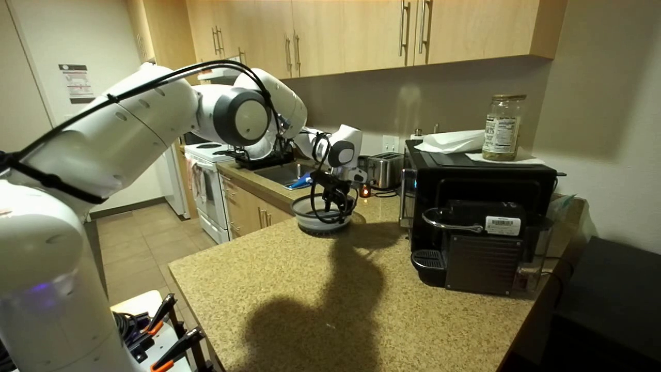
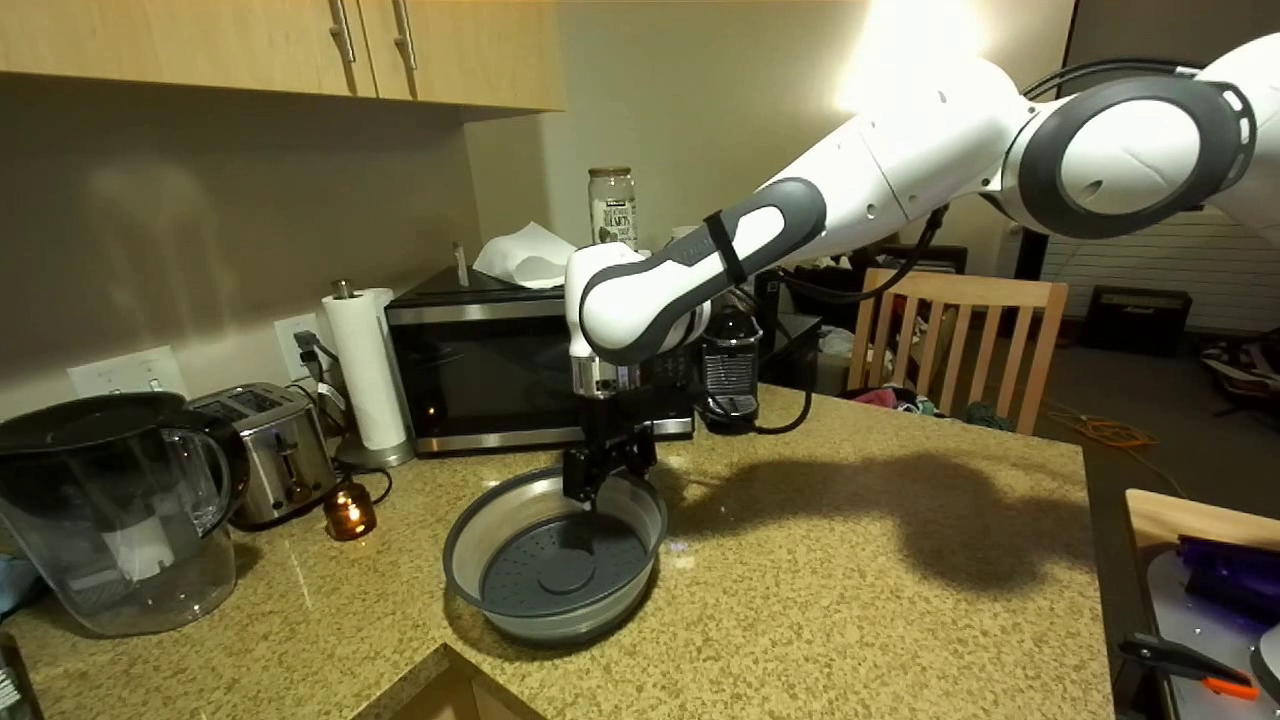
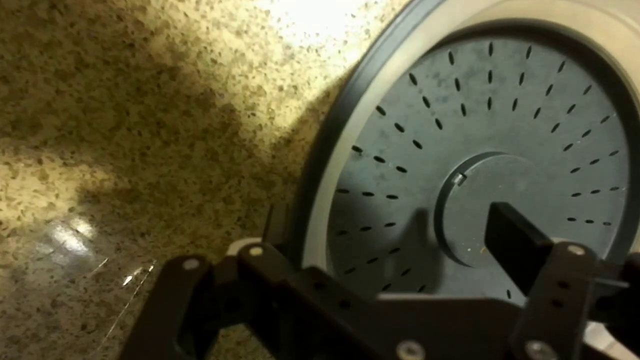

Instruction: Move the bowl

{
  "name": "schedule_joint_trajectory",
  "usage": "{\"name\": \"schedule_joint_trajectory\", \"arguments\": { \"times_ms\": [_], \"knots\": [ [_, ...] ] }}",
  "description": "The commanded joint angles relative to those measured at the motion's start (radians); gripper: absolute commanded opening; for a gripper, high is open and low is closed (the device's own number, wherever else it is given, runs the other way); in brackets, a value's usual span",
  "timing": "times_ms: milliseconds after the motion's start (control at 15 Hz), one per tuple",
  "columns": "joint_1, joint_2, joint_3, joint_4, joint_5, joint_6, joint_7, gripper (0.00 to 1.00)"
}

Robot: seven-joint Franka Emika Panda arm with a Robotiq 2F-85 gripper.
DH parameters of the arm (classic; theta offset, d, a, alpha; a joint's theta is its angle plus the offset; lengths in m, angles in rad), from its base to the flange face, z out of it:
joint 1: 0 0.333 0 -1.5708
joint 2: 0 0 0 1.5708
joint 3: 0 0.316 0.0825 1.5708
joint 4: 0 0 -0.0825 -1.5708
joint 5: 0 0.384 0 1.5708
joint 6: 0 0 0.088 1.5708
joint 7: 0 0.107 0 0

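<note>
The gripper point(image 3: 390, 220) has its fingers spread way apart and doesn't have a grip on anything. The bowl point(image 2: 565, 565) is right under it, sitting right way up on the speckled counter point(image 2: 850, 640). In the wrist view the bowl's rim runs between the two fingers: one's on the outer side, just beside the rim, and the other hangs over the inside, a good gap from the wall. Can't tell if the outer one touches, it's dark on dark there. Most of the bowl spreads out to one side of the gripper, so the gripper is over the edge, not the middle. Grey floor, rows of little slots, round disc in the center, pale walls, darker rim, if anyone cares.

The white arm point(image 2: 690, 290) is above the gripper and its shadow point(image 2: 940, 520) falls on the counter beside it. In an exterior view the microwave point(image 2: 490, 380) is behind the gripper, with a coffee machine point(image 2: 732, 370) behind it too, and a glass jar point(image 2: 613, 215) up higher on top of the microwave. Off to one side of the gripper, well apart from it, there's a little amber glass thing point(image 2: 350, 515), a shiny toaster point(image 2: 280, 460) and a water pitcher point(image 2: 110, 520).
</note>
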Motion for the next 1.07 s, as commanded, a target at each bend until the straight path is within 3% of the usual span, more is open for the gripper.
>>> {"name": "schedule_joint_trajectory", "arguments": {
  "times_ms": [0, 667, 867, 1000],
  "knots": [
    [0.000, 0.030, -0.001, 0.041, 0.019, -0.009, 0.002, 0.73],
    [-0.005, 0.040, -0.001, 0.055, 0.021, -0.017, -0.001, 0.07],
    [-0.006, 0.041, -0.001, 0.058, 0.021, -0.021, -0.002, 0.01],
    [-0.006, 0.041, 0.000, 0.061, 0.020, -0.023, -0.003, 0.02]
  ]
}}
